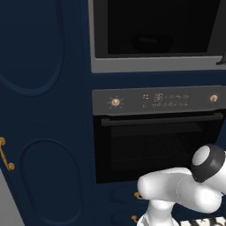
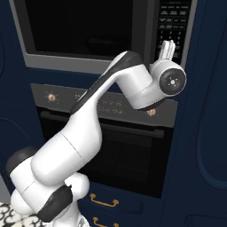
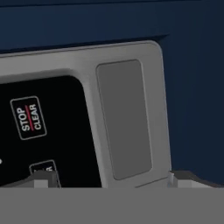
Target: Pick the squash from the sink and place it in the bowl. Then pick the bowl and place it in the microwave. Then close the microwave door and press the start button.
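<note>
The microwave [image 1: 99, 62] sits built in above the oven, and its dark glass door [image 1: 159, 26] is shut flush with the grey frame. Behind the glass a faint round dark form, maybe the bowl [image 1: 152, 43], shows dimly. The squash and the sink are out of view. My gripper [image 2: 167, 45] is raised to the side keypad [image 2: 175, 20], its fingers pointing at it from very close and holding nothing. In the hand view the fingertips [image 3: 43, 177] stand wide apart, over the keypad's lower right corner. The STOP/CLEAR key [image 3: 28, 118] lies to the left and a blank grey panel [image 3: 124, 118] straight ahead.
The black glass-fronted oven [image 1: 154, 145], with brass knobs [image 1: 115, 102] and a horizontal handle, is below the microwave. Navy cabinet panels [image 1: 39, 88] flank both sides. Drawers with brass pulls [image 2: 104, 201] are low down. My forearm crosses in front of the oven's control strip.
</note>
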